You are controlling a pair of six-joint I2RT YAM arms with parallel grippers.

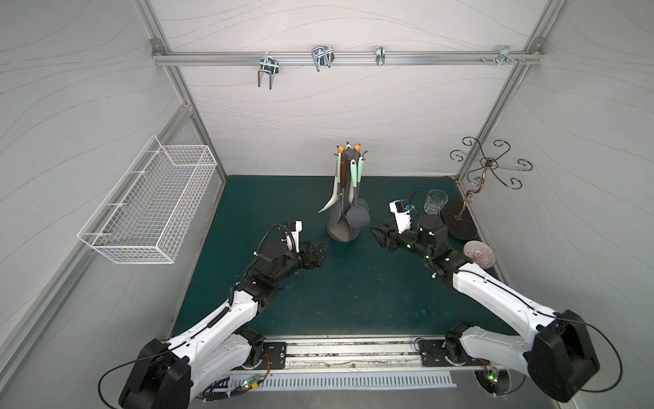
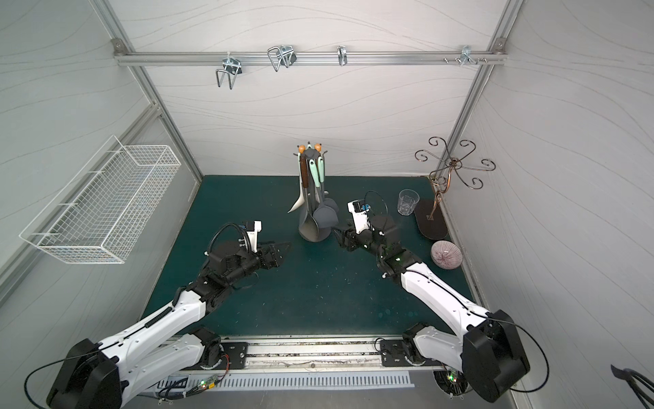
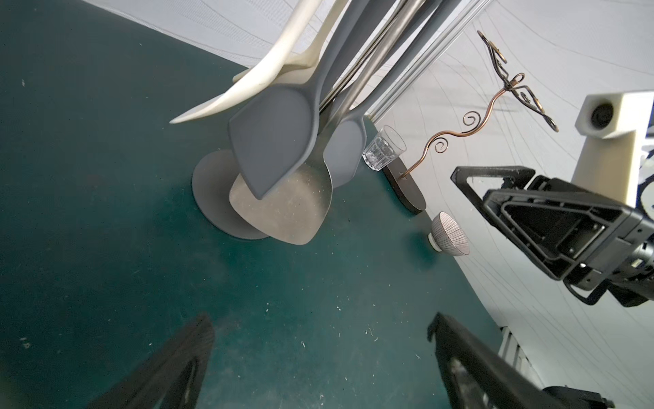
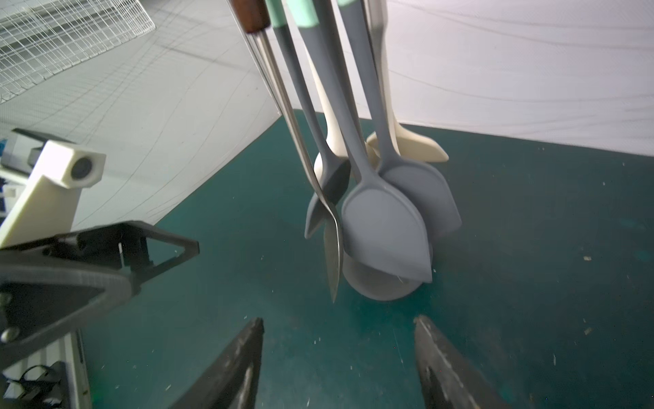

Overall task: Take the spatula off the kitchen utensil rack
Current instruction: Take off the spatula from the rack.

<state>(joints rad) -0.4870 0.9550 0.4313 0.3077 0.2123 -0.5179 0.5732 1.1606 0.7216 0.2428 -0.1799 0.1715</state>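
Green worktop (image 1: 354, 301): the kitchen utensil rack (image 1: 349, 153) stands upright, with the spatula (image 4: 385, 230) hanging from its crown among neighbouring utensils. The left hand (image 1: 322, 254) and right hand (image 1: 377, 238) flank it, both open and empty. Risk: snagging a crowded neighbour could tip the rack.

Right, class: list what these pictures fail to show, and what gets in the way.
- Rack hooks: too small in both top views; cut off by the edge in both wrist views.
- Its pole: mostly hidden behind hanging utensils in both top views.
- Its base: mostly covered by utensil heads, right wrist view.
- Bowl: partly behind the right arm in a top view.
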